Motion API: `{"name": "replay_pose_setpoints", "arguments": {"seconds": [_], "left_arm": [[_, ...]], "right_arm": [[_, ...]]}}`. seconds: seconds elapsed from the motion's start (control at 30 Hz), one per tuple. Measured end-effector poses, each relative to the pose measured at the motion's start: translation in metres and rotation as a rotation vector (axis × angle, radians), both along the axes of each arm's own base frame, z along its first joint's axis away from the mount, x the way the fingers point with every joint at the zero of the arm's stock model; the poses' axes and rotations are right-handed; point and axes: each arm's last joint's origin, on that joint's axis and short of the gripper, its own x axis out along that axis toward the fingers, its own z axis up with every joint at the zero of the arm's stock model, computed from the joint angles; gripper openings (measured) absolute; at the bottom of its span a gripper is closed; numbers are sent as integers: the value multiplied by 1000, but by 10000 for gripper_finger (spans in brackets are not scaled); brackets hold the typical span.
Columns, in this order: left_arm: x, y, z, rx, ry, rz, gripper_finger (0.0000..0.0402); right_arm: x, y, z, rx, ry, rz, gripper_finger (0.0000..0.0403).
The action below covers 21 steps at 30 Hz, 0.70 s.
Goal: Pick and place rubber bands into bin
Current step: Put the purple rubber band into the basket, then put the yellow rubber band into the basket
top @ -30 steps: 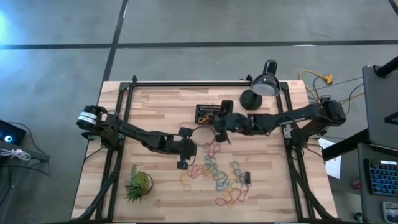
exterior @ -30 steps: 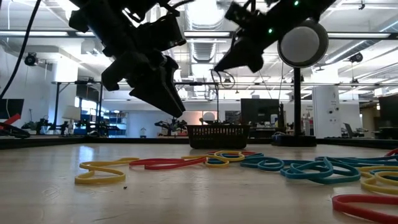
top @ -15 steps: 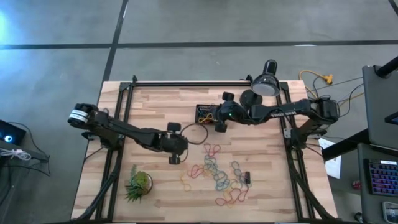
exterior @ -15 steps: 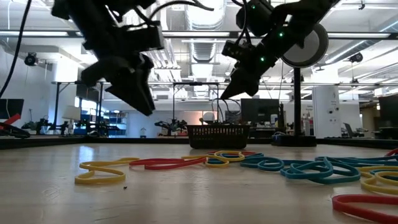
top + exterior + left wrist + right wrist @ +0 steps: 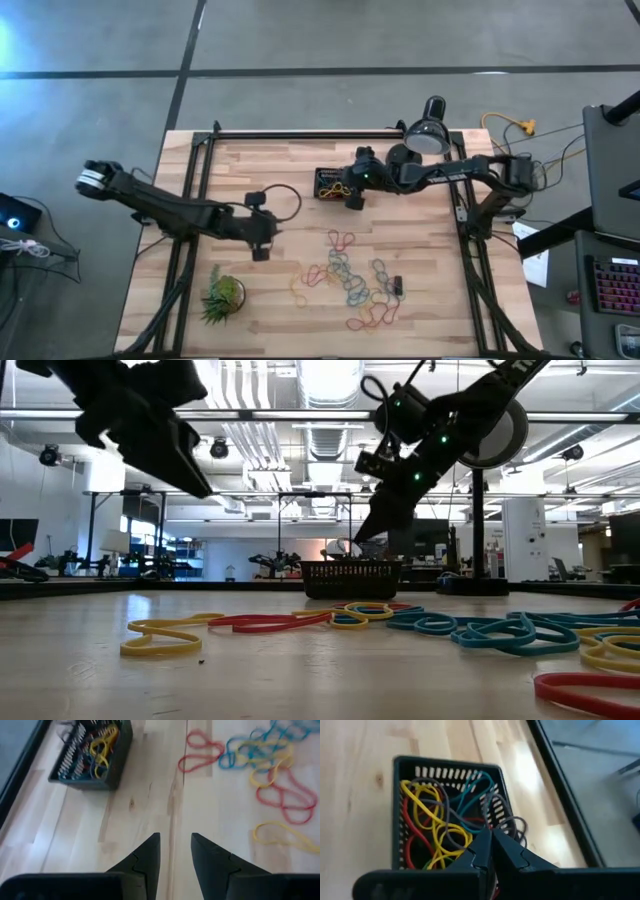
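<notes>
Rubber bands (image 5: 345, 280): thin floppy loops in red, blue, yellow and green, scattered loose on the pale wooden table (image 5: 250, 165), mid-table toward the front edge. More bands, mostly yellow, red and blue, already piled inside the small black rectangular bin with slotted walls (image 5: 331, 184), near the back edge beside the black round-based desk lamp (image 5: 420, 140).

Right gripper (image 5: 352, 199): raised at the bin's rim; fingers (image 5: 517, 857) pressed together, a thin dark band pinched between them.

Left gripper (image 5: 260, 252): raised above bare wood, left of the loose bands; fingers (image 5: 145, 857) parted by a narrow gap, empty.

Spiky green plant (image 5: 222, 295): front-left area of the table.
</notes>
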Motion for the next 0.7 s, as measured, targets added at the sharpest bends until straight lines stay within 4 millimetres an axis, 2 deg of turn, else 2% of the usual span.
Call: {"name": "replay_pose_setpoints", "arguments": {"seconds": [0.33, 0.7], "left_arm": [[-19, 0, 5, -27, -102, -26, 94], [-17, -1, 1, -22, -87, -28, 94]], "right_arm": [[4, -4, -12, 72, -14, -24, 15], [3, -2, -5, 126, -54, 9, 105]]}}
